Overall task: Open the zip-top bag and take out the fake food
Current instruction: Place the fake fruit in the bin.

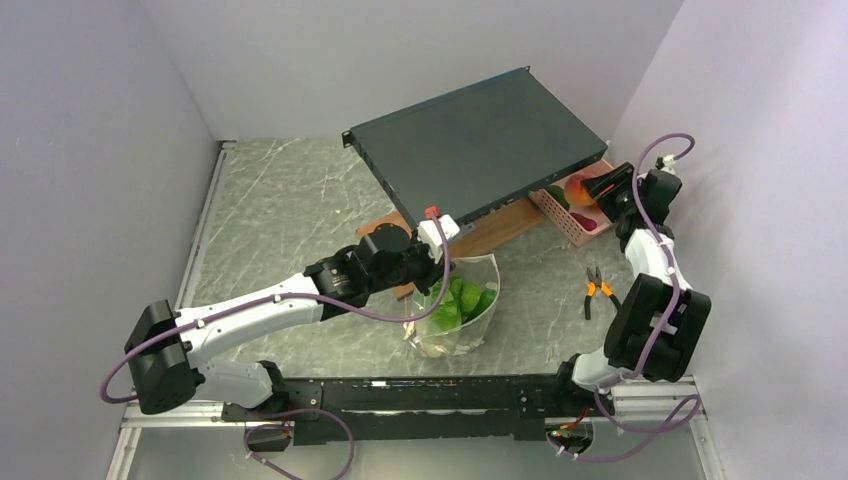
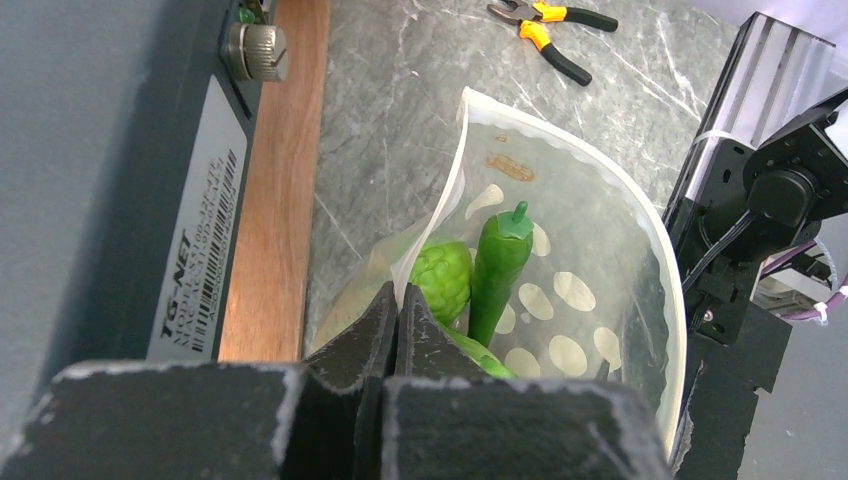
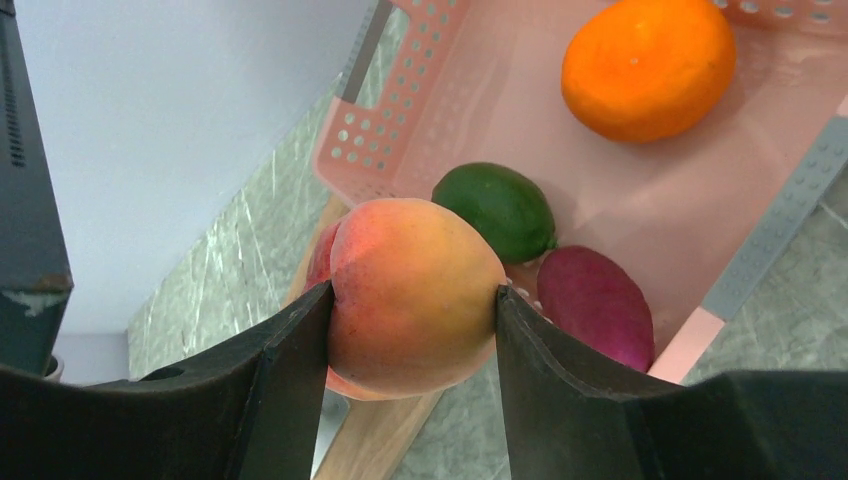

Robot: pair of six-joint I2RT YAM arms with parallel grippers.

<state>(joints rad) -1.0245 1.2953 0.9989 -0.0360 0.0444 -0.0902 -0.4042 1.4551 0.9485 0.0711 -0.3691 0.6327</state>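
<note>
1. Left gripper (image 2: 393, 305): the jaws are pressed fully together on one lip of the zip-top bag (image 1: 478, 272). The pinch lifts that lip and keeps the mouth gaping, so that the other arm has access.

2. Zip-top bag: it stands on the table (image 1: 290, 200) at 6 o'clock from the table centre, just ahead of the arm bases. The mouth is open. Part of the fake food (image 1: 458, 300) is inside it: a green pepper (image 2: 498, 265), upright against the far wall, and a leafy green piece (image 2: 442, 278) touching it (further green pieces lie below, partly hidden by the fingers).

3. Pliers (image 1: 598, 290): they lie at 4 o'clock, apart from the bag, and take no part in the task.

4. Wooden board (image 1: 500, 232) and dark chassis (image 1: 480, 145): the chassis rests tilted on the board at 12 o'clock, just beyond the bag.

5. Right gripper (image 3: 412, 292): the jaws stand at medium width, clamped on both flanks of a peach (image 3: 415, 250). It holds the peach over the pink basket (image 3: 420, 110) at 2 o'clock, which serves as the drop-off point.

6. Basket contents: an orange (image 3: 648, 65), a lime (image 3: 495, 205) and a dark red piece (image 3: 595, 300).

7. Judgement: the opening step is complete; removal is partly complete. The next move is probably a release into the basket. The left pinch must hold, or the mouth collapses.
</note>
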